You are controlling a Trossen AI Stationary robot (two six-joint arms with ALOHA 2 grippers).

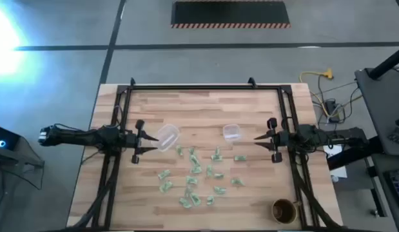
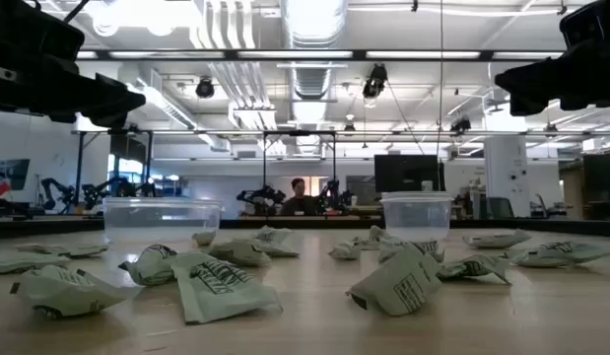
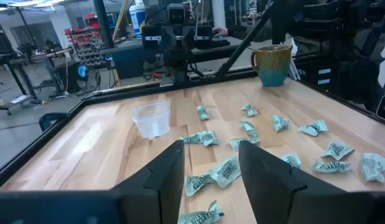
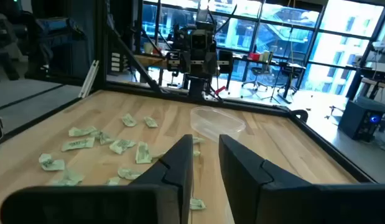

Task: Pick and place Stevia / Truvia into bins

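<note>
Green-white Stevia pkts (image 1: 194, 175) are lying scattered mid-table, near 2 clear bins (image 1: 167, 136), none inside. Left gripper (image 1: 144, 138) and right gripper (image 1: 263, 138) are hovering at opposite table edges, both part-open w/ nothing held.

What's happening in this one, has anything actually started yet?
Nothing is being handled yet. The green-and-white sweetener packets lie scattered loose on the wooden table, and none shows inside either clear bin: the larger bin sits toward the left, the smaller bin toward the right. The left gripper waits open at the table's left side, and the right gripper waits open at its right, both empty. A brown cup stands in the corner.
</note>
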